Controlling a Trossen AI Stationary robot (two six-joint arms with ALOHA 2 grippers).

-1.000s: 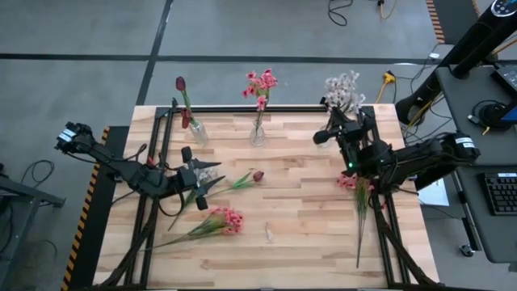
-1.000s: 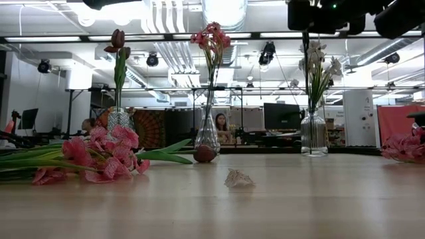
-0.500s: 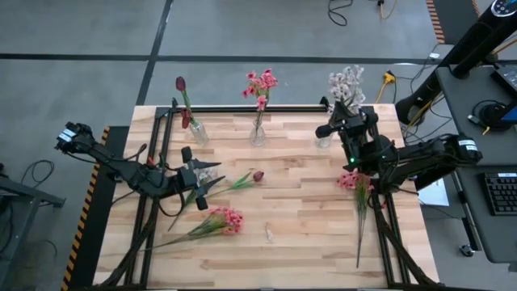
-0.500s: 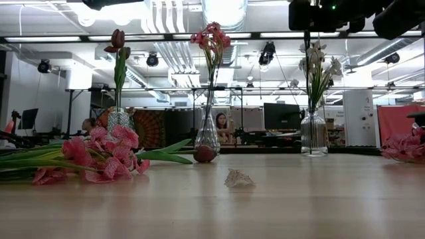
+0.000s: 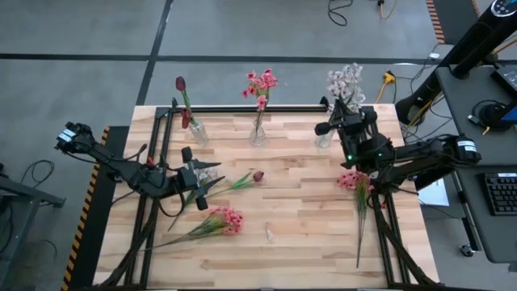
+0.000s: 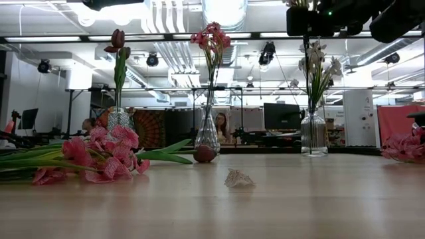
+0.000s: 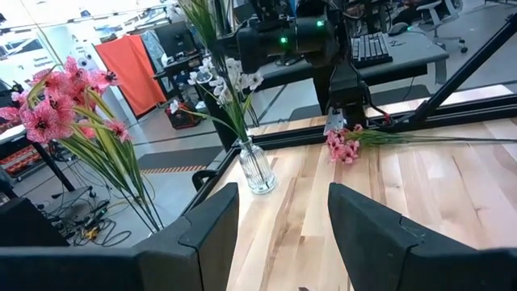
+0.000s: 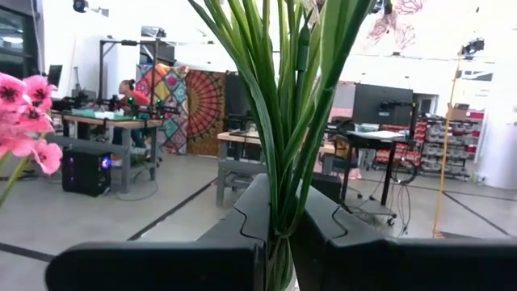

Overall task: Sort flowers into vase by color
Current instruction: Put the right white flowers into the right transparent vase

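From the left: the left gripper (image 5: 196,177) hasn't stirred in the last second. It sits low over the table's left side, its fingers (image 7: 206,234) parted about halfway, just beside the loose tulip (image 5: 257,175) and above the pink bunch (image 5: 225,219) lying flat on the wood.

Along the far edge, the tulip vase (image 5: 198,132) holds its dark red stem and the pink vase (image 5: 258,134) its pink ones, both unchanged.

The change is on the right. The right gripper (image 5: 342,127) has crept toward the far edge, and the white spray (image 5: 344,80) now stands a touch higher and straighter over the right vase (image 6: 313,135). Its fingers (image 8: 242,222) are pinched tight on the green stems, which run down between them toward the vase mouth. I'd say this spray is being settled into its vase rather than carried anywhere, so a release looks close.

One more pink stem (image 5: 353,182) lies on the table just under the right arm, along the right side, not yet sorted.
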